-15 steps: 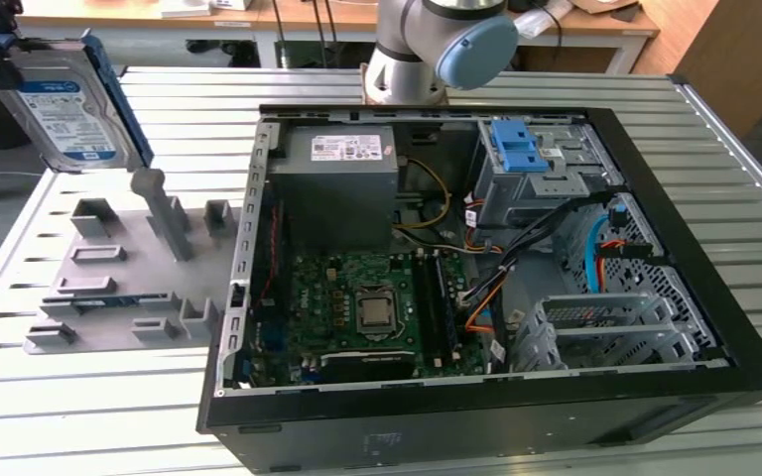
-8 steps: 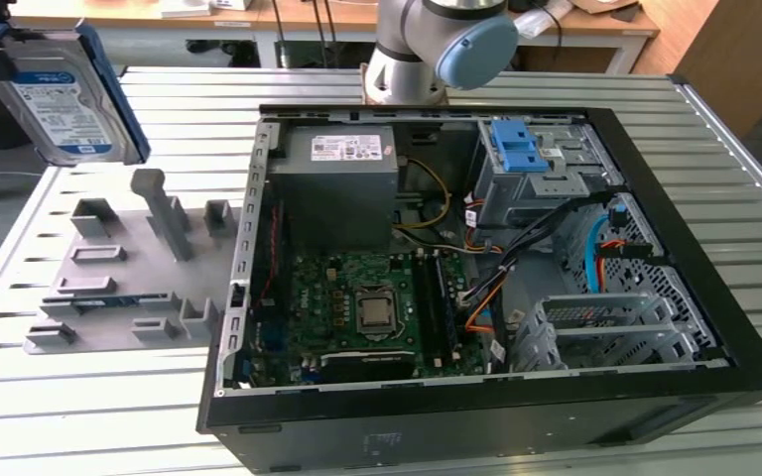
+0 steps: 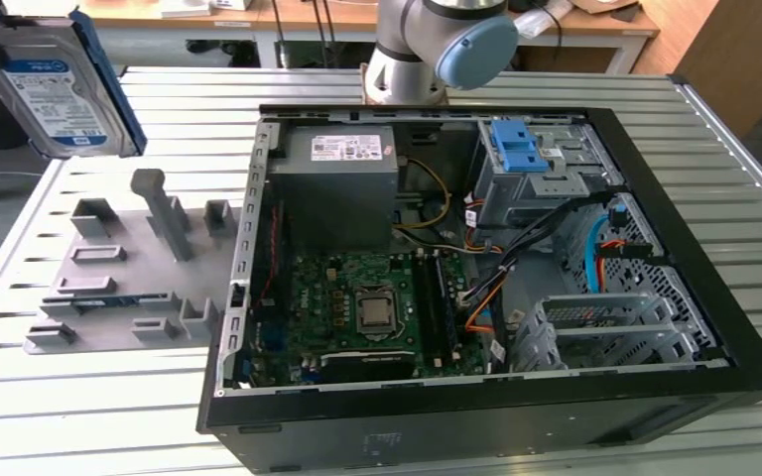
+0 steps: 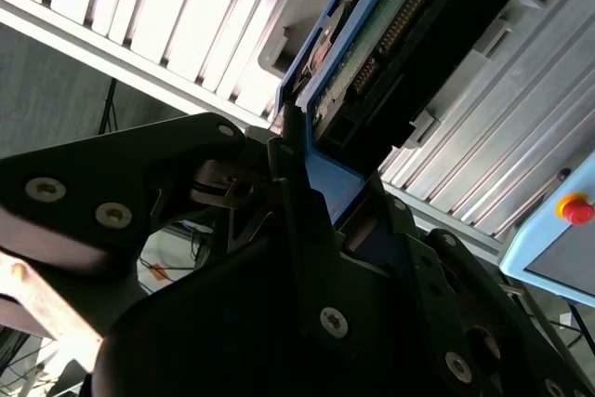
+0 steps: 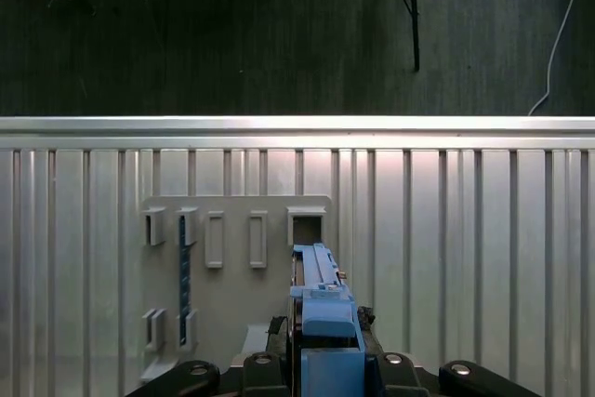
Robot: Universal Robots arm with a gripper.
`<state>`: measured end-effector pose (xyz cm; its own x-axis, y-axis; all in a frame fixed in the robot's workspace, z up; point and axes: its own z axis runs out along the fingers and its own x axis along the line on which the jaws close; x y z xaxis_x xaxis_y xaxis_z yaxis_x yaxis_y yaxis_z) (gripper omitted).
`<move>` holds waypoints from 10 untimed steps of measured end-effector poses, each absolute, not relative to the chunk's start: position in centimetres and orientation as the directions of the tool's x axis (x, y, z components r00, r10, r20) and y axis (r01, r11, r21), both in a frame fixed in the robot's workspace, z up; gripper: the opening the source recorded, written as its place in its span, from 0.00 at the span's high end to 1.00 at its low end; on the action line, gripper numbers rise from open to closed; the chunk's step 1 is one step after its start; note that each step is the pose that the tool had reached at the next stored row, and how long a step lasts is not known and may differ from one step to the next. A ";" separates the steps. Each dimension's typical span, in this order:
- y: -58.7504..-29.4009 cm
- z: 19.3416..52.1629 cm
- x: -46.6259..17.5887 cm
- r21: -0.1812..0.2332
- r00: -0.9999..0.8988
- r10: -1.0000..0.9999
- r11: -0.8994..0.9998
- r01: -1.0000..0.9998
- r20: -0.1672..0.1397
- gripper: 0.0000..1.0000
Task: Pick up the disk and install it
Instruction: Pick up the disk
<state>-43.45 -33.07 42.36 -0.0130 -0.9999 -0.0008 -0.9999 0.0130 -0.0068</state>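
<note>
Exterior view: disk [image 3: 57,84] hangs in the air at the exterior view's left, over the table [image 3: 176,139] edge, well apart from the open PC case [image 3: 698,297]. Grey fixture plate [image 3: 116,268] lies beside the case w/ no disk on it. No disk seen seated in the case.

Second wrist view: gripper [image 4: 311,169] clamped on the disk's blue bracket, jaws closed against it.

First wrist view: disk edge-on above the fixture plate.

Assessment: pick-up done; install outstanding.

Disk [image 3: 57,94]: I see it aloft, at the exterior view's left.
Fixture plate [image 3: 123,253]: on the table [image 3: 90,397], that same side of the computer case [image 3: 487,416].
Arm base [image 3: 415,50]: behind the case.
</note>
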 end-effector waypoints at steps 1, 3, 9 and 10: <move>-33.1 42.5 -43.5 -0.007 -0.013 -1.000 0.013 -1.000 -0.001 0.64; -33.1 42.8 -43.5 -0.007 -0.013 -1.000 0.013 -1.000 -0.001 0.64; -33.1 43.8 -43.5 -0.007 -0.013 -1.000 0.013 -1.000 -0.001 0.64; -33.1 43.9 -43.5 -0.007 -0.013 -1.000 0.013 -1.000 -0.001 0.64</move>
<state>-43.45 -33.07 43.91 -0.0130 -0.9999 -0.0008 -0.9999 0.0130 -0.0070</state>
